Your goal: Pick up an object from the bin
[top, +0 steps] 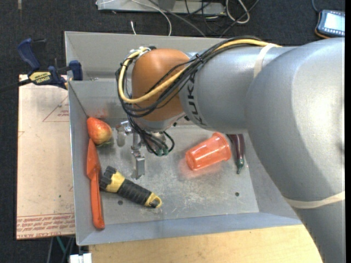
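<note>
The camera looks down on the bin (219, 196) from above and a bit to one side, so the inner faces of the far and left walls show. It sits fairly close. The arm (263, 103) reaches in from the right, nearer the camera, and hides the bin's right side.

The grey arm (263, 92) sweeps in from the right, thick at the near right edge and narrowing toward the wrist at centre left. An orange cover (156, 86) caps the wrist, with yellow and black cables (127, 95) looped about it. Beneath it the claw (136, 160) points down, left of centre.
</note>
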